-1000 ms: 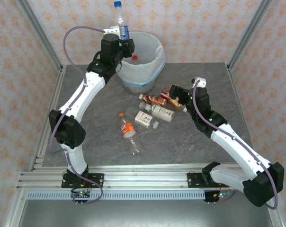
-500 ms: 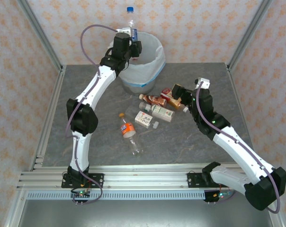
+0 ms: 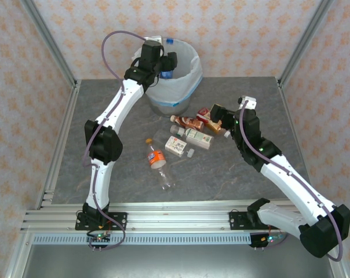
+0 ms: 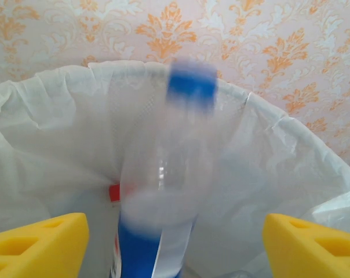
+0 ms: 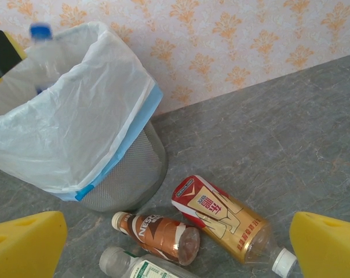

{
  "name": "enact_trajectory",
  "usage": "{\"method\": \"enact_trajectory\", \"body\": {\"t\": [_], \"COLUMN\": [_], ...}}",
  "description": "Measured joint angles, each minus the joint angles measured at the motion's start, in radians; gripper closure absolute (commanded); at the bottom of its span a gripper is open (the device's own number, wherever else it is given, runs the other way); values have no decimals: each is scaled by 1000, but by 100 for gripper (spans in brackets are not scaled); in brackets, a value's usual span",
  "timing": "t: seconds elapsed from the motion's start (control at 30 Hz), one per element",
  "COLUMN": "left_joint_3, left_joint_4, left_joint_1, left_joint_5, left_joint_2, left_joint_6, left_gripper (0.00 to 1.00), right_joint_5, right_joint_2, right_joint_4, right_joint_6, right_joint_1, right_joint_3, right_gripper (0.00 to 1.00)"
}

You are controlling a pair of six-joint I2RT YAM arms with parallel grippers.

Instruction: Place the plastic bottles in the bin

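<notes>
Wallpaper point(image 3: 250, 35) backed the bin point(image 3: 190, 68); left arm point(image 3: 120, 107) extended over it, left gripper point(image 4: 175, 234) released, blue-capped bottle point(image 4: 163, 191) blurred in wrist view; right gripper point(image 5: 176, 238) spread wide.

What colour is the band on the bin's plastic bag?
Blue; the band shows best in the right wrist view.

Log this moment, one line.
left hand: open over bin | blue-capped bottle: loose between fingers | right hand: open above red-labelled bottle

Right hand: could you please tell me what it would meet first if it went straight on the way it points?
Most likely the red-and-gold bottle lying on the table ahead of the open right hand, or the brown bottle beside it; depth is unclear.
</notes>
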Motion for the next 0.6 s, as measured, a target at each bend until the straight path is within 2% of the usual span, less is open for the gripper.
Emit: {"method": "enact_trajectory", "body": {"t": [0.17, 0.6], "left_joint_3": [13, 45], "left_joint_4": [-19, -38], "left_joint_1": [0, 0], "left_joint_5": [17, 94], "left_joint_2": [1, 1], "left_joint_6": [-7, -56], "left_gripper": [16, 2], "right_joint_5": [0, 3], "right_joint_2": [0, 0], "right_joint_4": [-5, -6], "right_joint_6": [0, 0], "right_joint_1": [0, 0], "right_joint_3": [-5, -38], "right_gripper": [1, 1]}}
